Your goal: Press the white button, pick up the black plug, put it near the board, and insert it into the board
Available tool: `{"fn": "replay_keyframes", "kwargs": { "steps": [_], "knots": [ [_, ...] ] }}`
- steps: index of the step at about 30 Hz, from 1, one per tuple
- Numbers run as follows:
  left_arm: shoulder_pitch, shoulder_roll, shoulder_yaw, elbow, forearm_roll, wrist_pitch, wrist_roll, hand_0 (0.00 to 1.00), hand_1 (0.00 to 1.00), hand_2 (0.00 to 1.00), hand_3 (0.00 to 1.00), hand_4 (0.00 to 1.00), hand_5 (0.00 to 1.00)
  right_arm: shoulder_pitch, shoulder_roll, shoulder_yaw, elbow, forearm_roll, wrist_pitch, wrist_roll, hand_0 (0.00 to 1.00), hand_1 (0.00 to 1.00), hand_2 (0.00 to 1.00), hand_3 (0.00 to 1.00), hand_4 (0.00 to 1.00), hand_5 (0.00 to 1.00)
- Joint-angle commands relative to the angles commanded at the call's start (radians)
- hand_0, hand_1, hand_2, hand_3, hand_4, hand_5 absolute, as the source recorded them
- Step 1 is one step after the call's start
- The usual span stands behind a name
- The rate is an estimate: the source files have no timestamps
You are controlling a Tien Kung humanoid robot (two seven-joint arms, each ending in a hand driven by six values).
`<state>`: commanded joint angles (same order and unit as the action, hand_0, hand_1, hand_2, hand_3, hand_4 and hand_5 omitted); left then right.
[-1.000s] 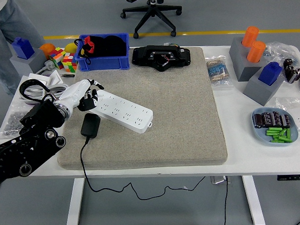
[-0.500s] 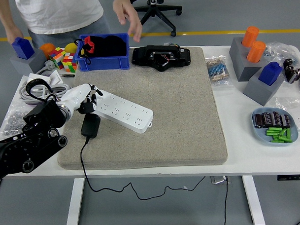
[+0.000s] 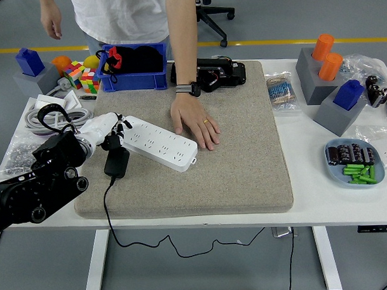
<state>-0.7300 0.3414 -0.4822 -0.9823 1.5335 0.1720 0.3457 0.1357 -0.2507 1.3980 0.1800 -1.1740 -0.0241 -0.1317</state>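
Left hand [image 3: 107, 130] hovering at the white board's [image 3: 160, 143] left end, fingers loosely curled, holding nothing. Black plug [image 3: 117, 162] just near of it (flat on the grey mat [image 3: 245, 168]). Person's hand [image 3: 192, 119] pressed beside the board's right end; open mat rightward, grey floor beyond.

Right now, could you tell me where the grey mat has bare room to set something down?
The grey mat is bare right of the person's hand and along its near edge. Its left side is crowded: white power strip, black plug, robot's left hand.
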Motion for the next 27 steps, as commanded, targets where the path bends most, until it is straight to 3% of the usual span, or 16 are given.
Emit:
{"fn": "replay_keyframes", "kwargs": {
  "steps": [27],
  "knots": [
    [-0.007, -0.006, 0.035, 0.022, -0.008, -0.002, 0.005, 0.009, 0.002, 0.092, 0.681, 0.002, 0.002, 0.0, 0.002, -0.005, 0.0, 0.003, -0.001, 0.0, 0.633, 0.599, 0.596, 0.588, 0.668, 0.411]
  ]
}}
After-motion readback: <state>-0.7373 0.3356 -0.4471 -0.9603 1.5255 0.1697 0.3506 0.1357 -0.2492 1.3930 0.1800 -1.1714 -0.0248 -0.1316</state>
